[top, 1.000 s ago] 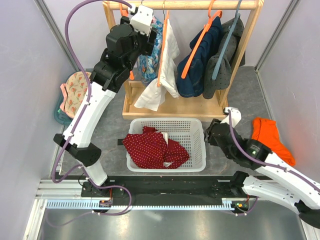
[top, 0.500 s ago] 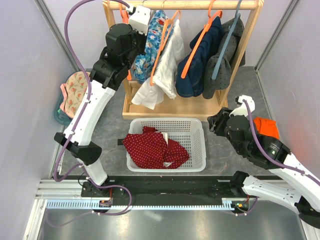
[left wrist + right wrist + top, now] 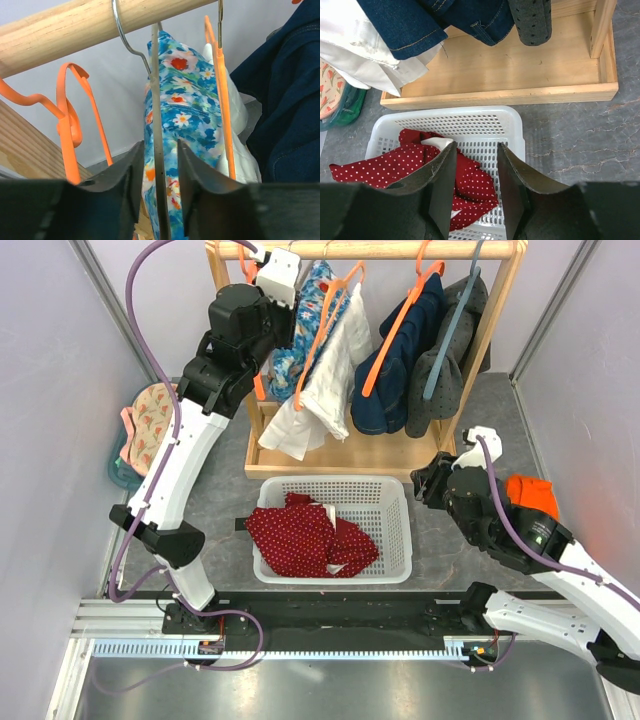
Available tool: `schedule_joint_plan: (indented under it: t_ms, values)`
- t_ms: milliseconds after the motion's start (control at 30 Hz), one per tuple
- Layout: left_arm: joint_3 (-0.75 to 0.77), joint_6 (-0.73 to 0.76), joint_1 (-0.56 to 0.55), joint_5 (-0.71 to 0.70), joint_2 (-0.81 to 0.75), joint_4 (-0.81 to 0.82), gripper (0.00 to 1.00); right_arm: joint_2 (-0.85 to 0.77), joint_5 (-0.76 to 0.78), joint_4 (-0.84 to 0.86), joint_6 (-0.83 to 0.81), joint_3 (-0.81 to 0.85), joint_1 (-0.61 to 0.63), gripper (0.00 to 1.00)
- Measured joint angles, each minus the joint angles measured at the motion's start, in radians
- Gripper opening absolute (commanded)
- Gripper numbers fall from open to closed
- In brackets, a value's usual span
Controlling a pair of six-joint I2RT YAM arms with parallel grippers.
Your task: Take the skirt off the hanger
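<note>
The dark red polka-dot skirt (image 3: 305,536) lies crumpled in the white basket (image 3: 390,490), with no hanger on it; it also shows in the right wrist view (image 3: 410,160). An empty orange hanger (image 3: 70,125) hangs at the left end of the wooden rail (image 3: 75,25). My left gripper (image 3: 297,290) is up at the rail. Its jaws (image 3: 159,145) stand open on either side of the thin grey hanger arm (image 3: 156,90) that carries the blue floral garment (image 3: 182,100), with a gap on each side. My right gripper (image 3: 432,483) is open and empty, just right of the basket (image 3: 476,147).
The wooden rack (image 3: 400,455) holds a white garment (image 3: 320,400) on an orange hanger, a navy denim garment (image 3: 400,350) and a grey dotted garment (image 3: 440,380). An orange cloth (image 3: 530,490) lies at the right. A patterned cloth (image 3: 150,425) sits in a teal bowl at the left.
My left gripper has barely moved, and the floral and white garments have turned a little. My right arm has lifted, covering part of the orange cloth.
</note>
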Motion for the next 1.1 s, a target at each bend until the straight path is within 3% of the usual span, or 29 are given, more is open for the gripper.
schedule_joint_plan:
  t_ms: [67,400,733,933,1100]
  values:
    - [0.000,0.000,0.000,0.007,0.000,0.000,0.41,0.002,-0.002,0.003,-0.002,0.000,0.000,0.46]
    - [0.000,0.006,0.008,0.026,0.019,0.002,0.02,-0.010,-0.002,0.003,-0.006,0.003,0.000,0.46]
    - [0.012,0.007,0.023,0.050,0.024,-0.015,0.02,-0.014,0.000,0.007,-0.019,0.032,0.000,0.45]
    - [0.197,0.018,0.033,0.052,0.082,-0.111,0.02,-0.011,-0.014,0.020,-0.027,0.031,0.000,0.45]
    - [0.216,0.025,0.033,0.061,0.032,-0.122,0.02,-0.012,-0.023,0.036,-0.032,0.031,0.000,0.45]
